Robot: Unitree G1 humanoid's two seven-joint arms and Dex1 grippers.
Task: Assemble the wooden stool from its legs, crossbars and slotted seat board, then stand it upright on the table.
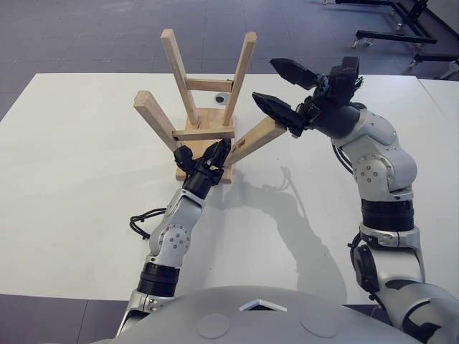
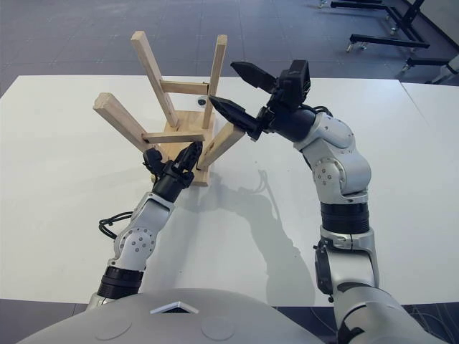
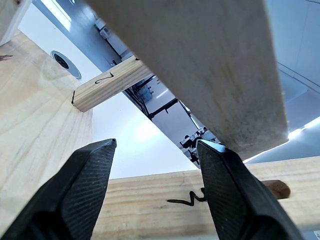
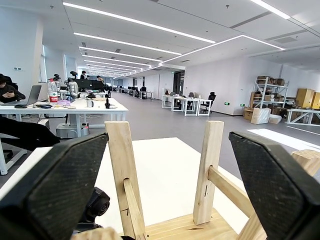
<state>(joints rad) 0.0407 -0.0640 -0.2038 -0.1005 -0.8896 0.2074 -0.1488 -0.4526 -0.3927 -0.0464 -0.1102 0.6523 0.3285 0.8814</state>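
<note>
The wooden stool stands upside down at mid table, its seat board (image 1: 209, 117) flat on the top and its legs up. The two far legs (image 1: 178, 74) rise steeply; the near left leg (image 1: 153, 117) and the near right leg (image 1: 256, 139) splay outward. A crossbar joins the far legs; the near crossbar's right end is free. My left gripper (image 1: 203, 156) is open at the stool's near side, its fingers (image 3: 85, 190) spread in front of a crossbar (image 3: 165, 200). My right gripper (image 1: 264, 79) hovers open to the right of the stool, above the near right leg's end, facing the legs (image 4: 210, 165).
A black cable (image 1: 143, 218) loops out from my left forearm. A small round hole (image 1: 222, 97) sits in the table behind the stool. Black wheeled frames (image 1: 391, 36) stand on the floor beyond the far right corner.
</note>
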